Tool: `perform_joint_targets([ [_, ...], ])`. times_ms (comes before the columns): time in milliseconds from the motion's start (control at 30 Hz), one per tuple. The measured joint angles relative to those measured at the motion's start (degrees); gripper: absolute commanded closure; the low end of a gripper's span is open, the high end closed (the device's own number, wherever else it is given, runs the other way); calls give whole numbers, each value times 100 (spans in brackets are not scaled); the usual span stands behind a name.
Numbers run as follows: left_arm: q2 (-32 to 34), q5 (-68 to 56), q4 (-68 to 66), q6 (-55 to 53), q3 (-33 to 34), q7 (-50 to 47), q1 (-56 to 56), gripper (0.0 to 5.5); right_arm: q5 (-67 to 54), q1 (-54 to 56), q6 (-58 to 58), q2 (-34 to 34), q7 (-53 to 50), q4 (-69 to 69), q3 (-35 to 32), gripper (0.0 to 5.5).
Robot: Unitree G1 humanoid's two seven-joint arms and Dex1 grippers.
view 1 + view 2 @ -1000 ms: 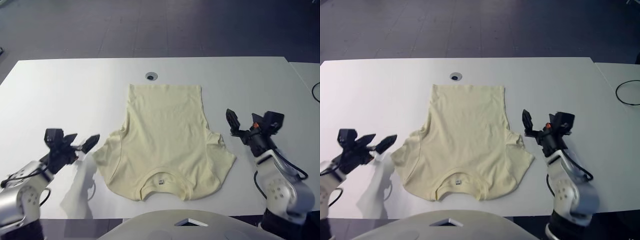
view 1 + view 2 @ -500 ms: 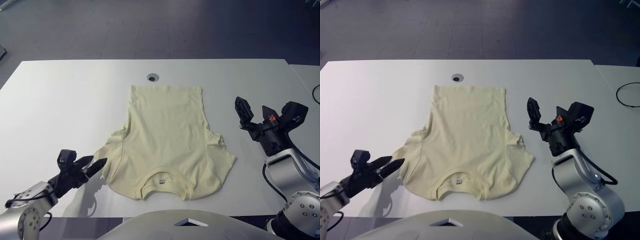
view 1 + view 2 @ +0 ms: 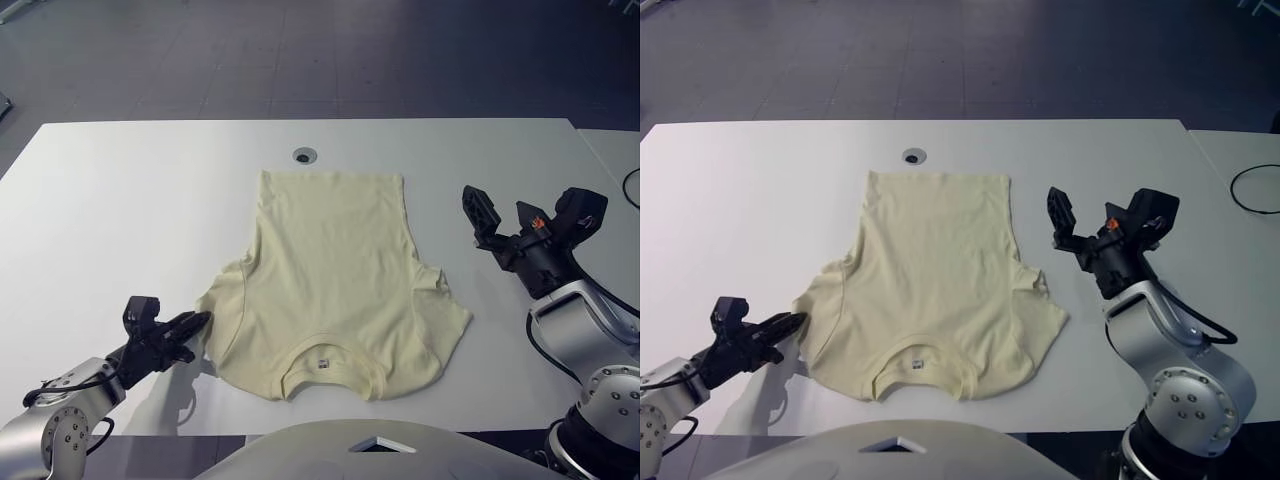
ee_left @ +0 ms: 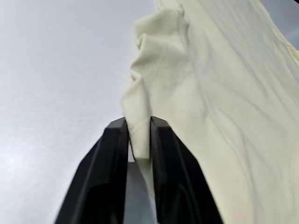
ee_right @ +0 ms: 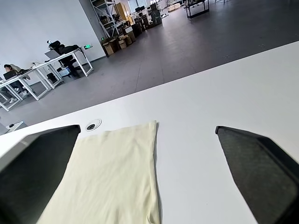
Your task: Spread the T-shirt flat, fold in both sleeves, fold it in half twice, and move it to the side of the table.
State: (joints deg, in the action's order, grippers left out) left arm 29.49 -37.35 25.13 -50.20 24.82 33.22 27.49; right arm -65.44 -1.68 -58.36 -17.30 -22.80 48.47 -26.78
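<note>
A pale yellow T-shirt lies spread on the white table, collar toward me, hem at the far side. Both sleeves stick out near the front. My left gripper sits low at the front left, its black fingers closed on the edge of the left sleeve. My right gripper hangs open above the table to the right of the shirt, near its right sleeve, holding nothing. The shirt's far corner lies between its spread jaws in the right wrist view.
A round cable hole sits in the table just beyond the shirt's hem. A black cable loop lies on the neighbouring table at the right. Bare table stretches on both sides of the shirt.
My left gripper came down and in from the left to the left sleeve and closed on its edge. My right gripper lifted and stayed beside the shirt.
</note>
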Motion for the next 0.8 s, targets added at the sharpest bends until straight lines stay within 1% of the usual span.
perform_joint_targets([
  [33, -6, -19, -48, -20, 19, -42, -36, 547, -22, -16, 39, -40, -36, -12, 38, 10],
  [267, -86, -107, -653, -110, 284, -459, -601, 549, -147, -37, 248, -211, -176, -86, 244, 10],
  [467, 312, 124, -1233, -26, 434, -670, -1059, 549, -175, -126, 448, -314, -271, -115, 367, 10],
  [633, 319, 131, -945, -251, 416, -913, -1096, 549, -172, -230, 628, -321, -346, -88, 489, 10],
  [800, 458, 163, -202, -434, 335, -1028, -1121, 549, -108, -538, 867, -241, -503, 76, 693, 10],
])
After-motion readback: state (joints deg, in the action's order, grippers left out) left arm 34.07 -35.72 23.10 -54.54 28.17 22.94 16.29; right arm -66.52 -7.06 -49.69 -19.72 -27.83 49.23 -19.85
